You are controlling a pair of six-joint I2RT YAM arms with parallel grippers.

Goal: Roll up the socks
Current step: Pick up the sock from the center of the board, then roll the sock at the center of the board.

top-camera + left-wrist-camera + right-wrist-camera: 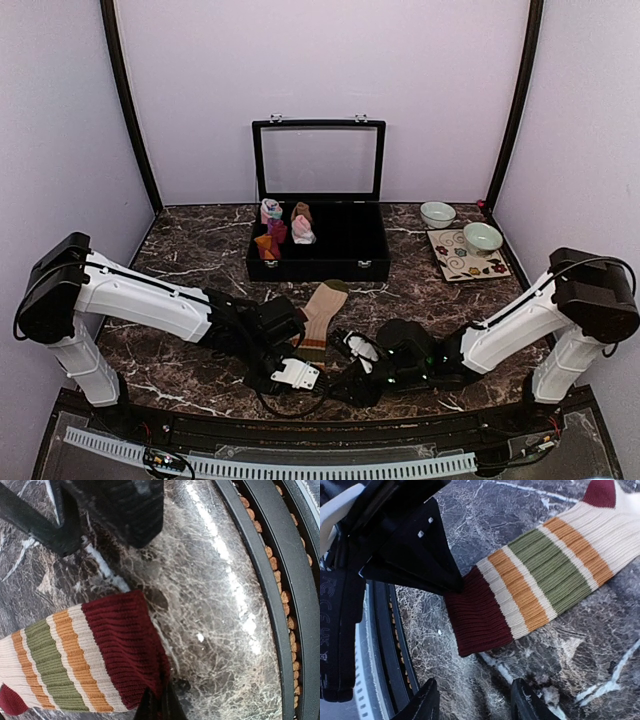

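A striped sock lies flat on the marble in front of the black case, tan foot toward the case and dark red cuff toward me. Cream, orange and olive bands follow the cuff. My left gripper is shut, its tips pinching a corner of the dark red cuff; from the right wrist its fingers sit at the cuff's edge. My right gripper stands open just short of the cuff, low over the marble and touching nothing. In the top view both grippers meet at the cuff end.
An open black case with a raised glass lid holds several small rolled sock bundles. Two pale bowls stand at the back right, one on a patterned mat. The table's black front rail runs close beside the cuff.
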